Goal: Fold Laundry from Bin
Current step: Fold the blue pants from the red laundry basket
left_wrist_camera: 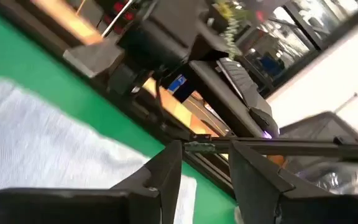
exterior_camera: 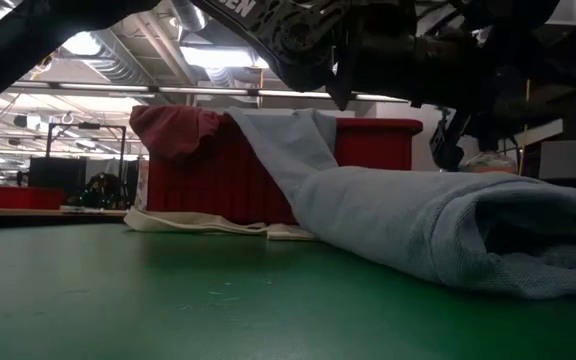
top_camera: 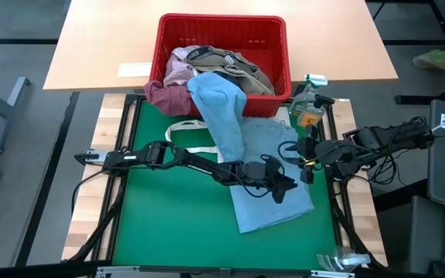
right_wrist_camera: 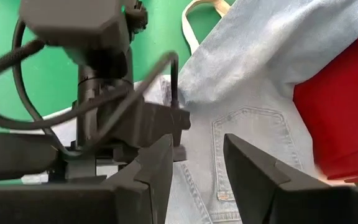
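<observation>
Right now the light blue jeans (top_camera: 265, 174) trail from the red bin (top_camera: 222, 35) down onto the green bench (top_camera: 168, 224), half spread. Left end effector (top_camera: 284, 185) hovers over them, fingers apart, gripping nothing. Right end effector (top_camera: 306, 158) waits at their edge, also parted and empty. To do well: pull the denim fully clear, then flatten it. No legible writing, probably.

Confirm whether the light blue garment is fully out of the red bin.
No: the light blue garment still drapes over the red bin's front rim onto the green mat.
</observation>
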Tool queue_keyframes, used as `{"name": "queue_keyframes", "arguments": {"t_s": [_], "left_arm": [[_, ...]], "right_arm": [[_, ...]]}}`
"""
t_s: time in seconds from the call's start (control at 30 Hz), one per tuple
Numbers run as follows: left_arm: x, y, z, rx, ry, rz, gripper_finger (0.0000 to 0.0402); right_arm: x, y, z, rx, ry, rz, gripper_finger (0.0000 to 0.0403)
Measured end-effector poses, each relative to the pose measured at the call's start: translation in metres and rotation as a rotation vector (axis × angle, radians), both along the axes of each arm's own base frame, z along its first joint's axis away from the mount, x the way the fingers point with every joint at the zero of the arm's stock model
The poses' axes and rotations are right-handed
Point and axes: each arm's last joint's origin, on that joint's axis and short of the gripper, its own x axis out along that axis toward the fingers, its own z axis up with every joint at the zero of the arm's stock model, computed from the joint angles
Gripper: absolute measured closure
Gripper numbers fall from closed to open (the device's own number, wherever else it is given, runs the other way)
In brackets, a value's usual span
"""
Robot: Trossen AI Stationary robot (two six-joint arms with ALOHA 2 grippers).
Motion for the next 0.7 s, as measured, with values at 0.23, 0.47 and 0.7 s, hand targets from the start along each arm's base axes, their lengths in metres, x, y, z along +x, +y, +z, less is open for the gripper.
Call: {"name": "queue_keyframes", "arguments": {"t_s": [0.23,0.47,0.7], "left_arm": [[-0.004,0.003,0.025,0.339,-0.020,-0.066,0.0274],[-0.027,0.006,0.062,0.516,0.209,-0.114,0.0274],[-0.056,-0.010,0.070,0.545,0.494,-0.229,0.0274]], "right_arm": [[-0.002,0.000,-0.002,0.045,0.024,-0.033,0.0260],[-0.003,-0.001,-0.013,0.046,0.070,-0.053,0.0260],[0.000,0.001,-0.053,0.107,0.157,-0.103,0.0260]]}}
